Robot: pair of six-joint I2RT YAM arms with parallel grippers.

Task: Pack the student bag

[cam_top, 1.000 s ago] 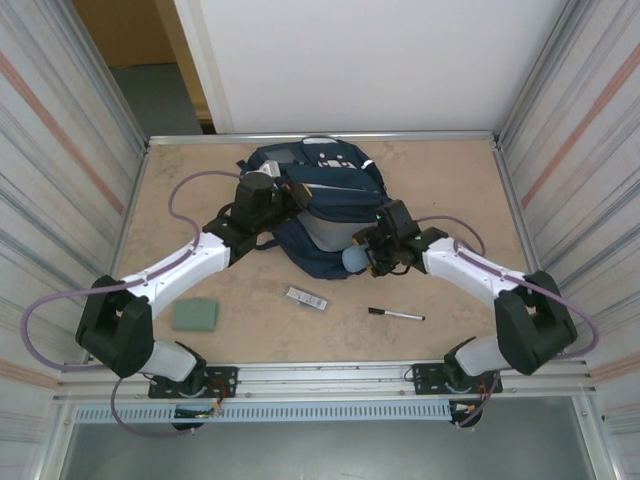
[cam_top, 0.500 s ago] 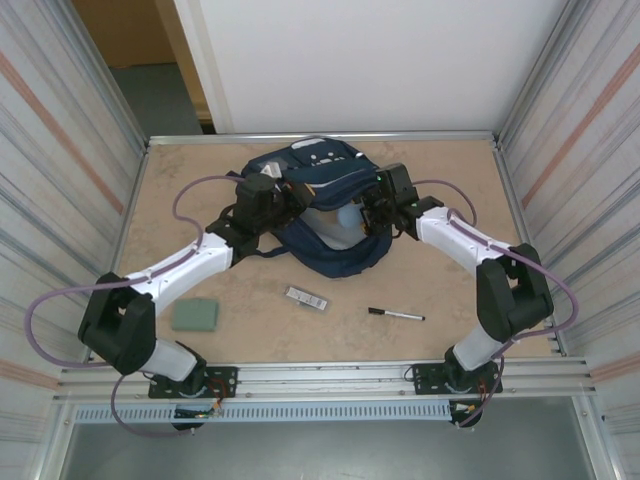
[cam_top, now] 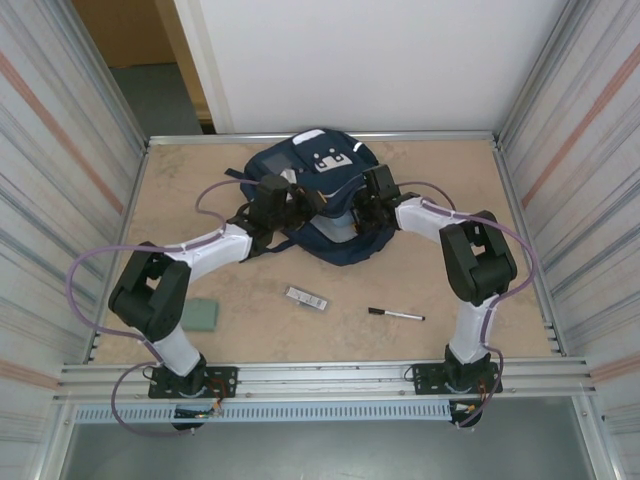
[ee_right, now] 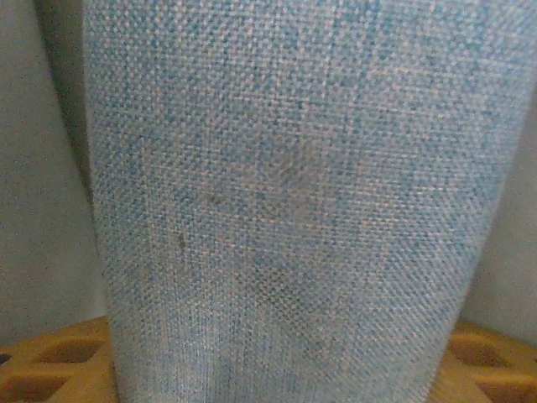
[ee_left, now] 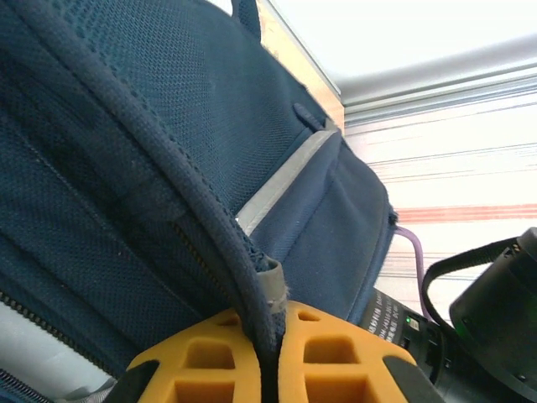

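Observation:
The navy student bag (cam_top: pixel 325 165) lies at the back middle of the table, its opening towards the arms. My left gripper (cam_top: pixel 288 203) is shut on the bag's piped zip edge (ee_left: pixel 210 218), which runs down between the orange fingers (ee_left: pixel 201 365); the left gripper (ee_left: pixel 268 374) holds the rim up. My right gripper (cam_top: pixel 366 205) is at the bag's mouth on the right side. In the right wrist view a light-blue woven pouch (ee_right: pixel 294 193) stands between the orange fingers (ee_right: pixel 50 369), with my right gripper (ee_right: pixel 285 374) shut on it and grey lining on both sides.
On the table in front of the bag lie a green block (cam_top: pixel 198 314), a small grey rectangular item (cam_top: pixel 307 298) and a black pen (cam_top: pixel 396 314). Striped white walls close in the left and right sides.
The right arm has reached further back. The right gripper carried the blue pouch from the bag's front up into its mouth, and the bag shifted towards the back wall.

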